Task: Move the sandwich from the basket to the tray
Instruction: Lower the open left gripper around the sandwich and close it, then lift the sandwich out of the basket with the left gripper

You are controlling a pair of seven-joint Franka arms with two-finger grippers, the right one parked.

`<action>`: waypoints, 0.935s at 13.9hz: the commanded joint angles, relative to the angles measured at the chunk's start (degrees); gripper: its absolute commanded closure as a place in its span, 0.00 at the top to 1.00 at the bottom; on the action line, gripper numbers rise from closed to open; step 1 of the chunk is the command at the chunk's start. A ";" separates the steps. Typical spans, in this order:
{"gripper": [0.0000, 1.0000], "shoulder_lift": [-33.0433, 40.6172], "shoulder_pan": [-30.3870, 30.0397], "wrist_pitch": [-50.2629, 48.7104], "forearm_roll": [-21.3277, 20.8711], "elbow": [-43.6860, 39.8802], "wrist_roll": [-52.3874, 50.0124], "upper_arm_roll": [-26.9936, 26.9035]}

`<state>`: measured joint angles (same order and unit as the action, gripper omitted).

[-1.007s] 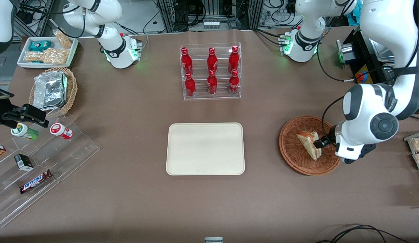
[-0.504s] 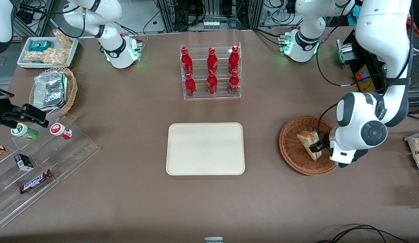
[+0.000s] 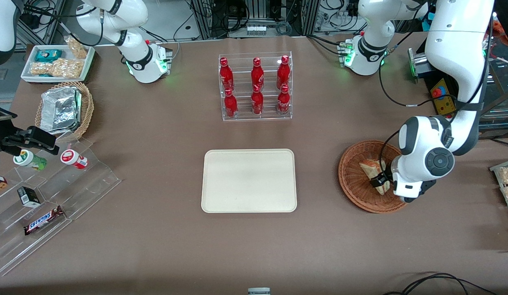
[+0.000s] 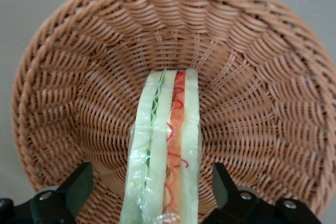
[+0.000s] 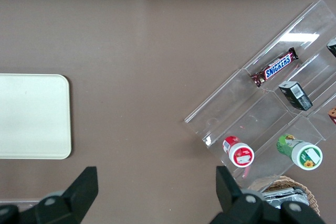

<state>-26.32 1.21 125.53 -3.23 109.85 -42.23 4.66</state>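
- Sandwich (image 4: 167, 150) stands on edge inside the basket (image 3: 354, 180), wrapped in what looks like clear film, its green and orange-red filling lines facing the wrist camera.
- The gripper (image 4: 152, 192) is low over the basket with its jaws spread, one finger (image 4: 79, 184) on each side of the wedge and a gap showing on both sides; nothing is pinched yet.
- Handling, as a judgement: the wedge looks light and soft. Bread faces would give under a hard squeeze, and the glossy film could let it slide, so a gentle, even closing seems wise.
- Best hold appears to be across the two flat bread faces, near the thick middle of the wedge and not at the thin tip.
- The tray (image 3: 249, 180) lies bare at the table's middle, well apart from the basket, toward the parked arm's end from it.
- Readable writing: a chocolate bar (image 5: 273, 67) on the clear stepped stand (image 3: 90, 176) reads "SNICKERS". The red bottles (image 3: 256, 86) in the clear rack carry white script too small to read.
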 commanded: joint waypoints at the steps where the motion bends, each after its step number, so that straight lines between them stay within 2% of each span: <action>1: 1.00 0.66 0.55 7.61 0.16 6.15 -1.28 -0.18; 2: 0.82 0.48 0.55 8.06 0.16 6.51 -1.28 -0.18; 3: 0.59 0.66 0.55 7.72 0.16 6.60 -1.28 -0.18; 4: 0.40 0.83 0.46 7.45 0.16 6.69 -1.28 -0.18; 6: 0.13 1.44 0.37 5.53 0.16 6.52 -1.02 -0.18; 8: 0.10 4.24 0.29 2.11 0.16 5.12 -0.32 -0.27; 10: 0.12 6.62 0.72 -2.55 -0.11 2.92 -0.05 -0.09; 13: 0.11 6.90 5.81 -3.97 -0.19 -0.33 0.22 -0.09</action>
<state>-20.10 3.13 123.24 -3.26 111.12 -41.98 4.98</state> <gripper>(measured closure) 0.806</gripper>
